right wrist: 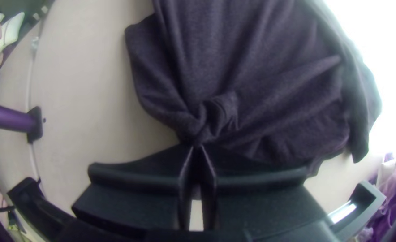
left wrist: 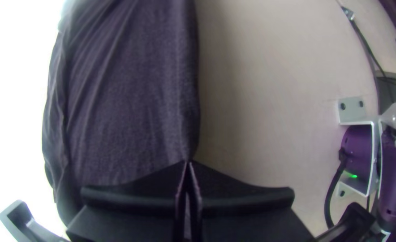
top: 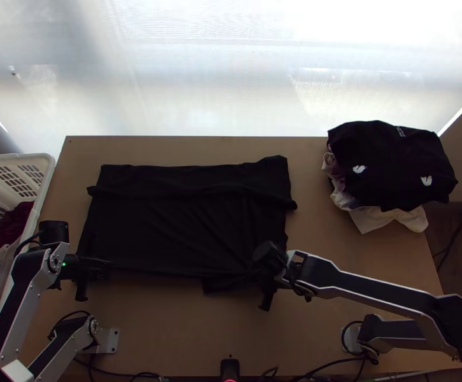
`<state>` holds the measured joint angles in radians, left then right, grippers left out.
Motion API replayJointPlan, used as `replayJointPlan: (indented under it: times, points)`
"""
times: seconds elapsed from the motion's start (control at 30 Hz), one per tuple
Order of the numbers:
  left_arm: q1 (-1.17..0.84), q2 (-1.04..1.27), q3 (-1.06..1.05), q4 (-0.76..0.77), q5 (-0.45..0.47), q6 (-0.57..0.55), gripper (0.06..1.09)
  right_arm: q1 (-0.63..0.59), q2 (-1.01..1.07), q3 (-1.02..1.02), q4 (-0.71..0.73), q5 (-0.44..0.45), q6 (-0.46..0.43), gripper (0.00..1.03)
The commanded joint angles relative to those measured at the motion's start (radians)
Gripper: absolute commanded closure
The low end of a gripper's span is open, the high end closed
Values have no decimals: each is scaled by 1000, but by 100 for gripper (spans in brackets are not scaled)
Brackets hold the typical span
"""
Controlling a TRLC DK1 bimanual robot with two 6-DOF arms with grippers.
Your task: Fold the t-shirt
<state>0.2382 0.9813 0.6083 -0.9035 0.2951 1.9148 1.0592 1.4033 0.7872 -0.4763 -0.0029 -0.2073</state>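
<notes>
T-shirt (top: 180,219), one, pinched by two end effectors (top: 262,277).

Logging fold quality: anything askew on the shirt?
Yes: the black t-shirt is bunched and twisted at the right gripper, with creases fanning out, while it lies much smoother by the left gripper. No damage visible.

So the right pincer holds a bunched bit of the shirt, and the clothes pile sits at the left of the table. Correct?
No, the pile sits at the right of the table; the top view shows it. The right pincer does hold a bunched bit of shirt.
</notes>
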Motion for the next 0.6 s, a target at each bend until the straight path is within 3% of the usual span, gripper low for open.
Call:
replayJointPlan:
  times: [0.0,0.37,0.57]
  points:
    - [-28,-20,88,-107,6,-59,105,-21,-124,-28,-159,-100,2,100]
    - [-68,-119,159,-325,6,-48,105,-19,-274,-63,-397,-155,2,100]
    - [-142,-86,122,-218,6,-86,105,-80,-248,-31,-358,-154,-9,100]
